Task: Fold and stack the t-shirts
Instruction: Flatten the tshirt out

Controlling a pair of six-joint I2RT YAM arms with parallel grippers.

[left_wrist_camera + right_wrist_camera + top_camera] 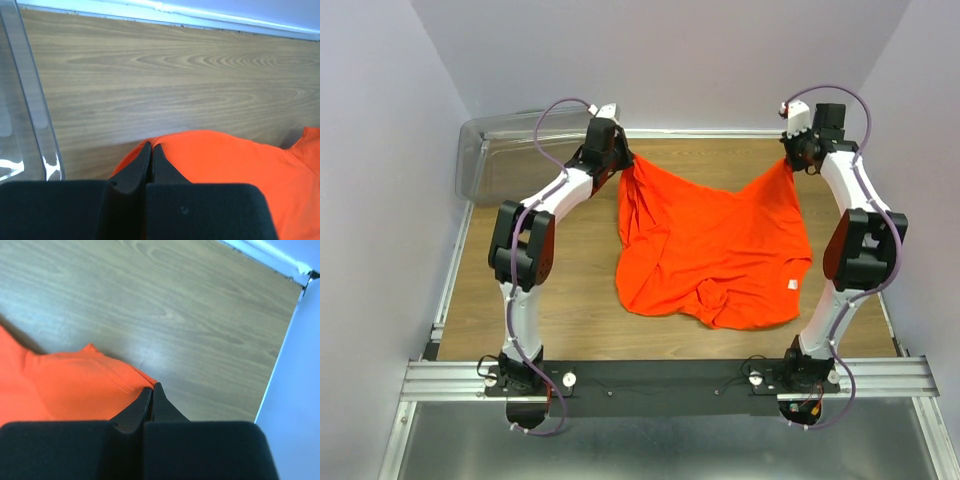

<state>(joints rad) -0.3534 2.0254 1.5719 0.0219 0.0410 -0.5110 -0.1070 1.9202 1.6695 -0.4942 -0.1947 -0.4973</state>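
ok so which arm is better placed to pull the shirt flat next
Left, probably. Both hold far corners of the t-shirt, but the left gripper has bare table beside it; the right gripper sits close to the wall.

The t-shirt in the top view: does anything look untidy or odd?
The orange t-shirt is not spread flat: its near edge is crumpled, with fabric bunched into a lump, while the left gripper and right gripper pinch its far corners.
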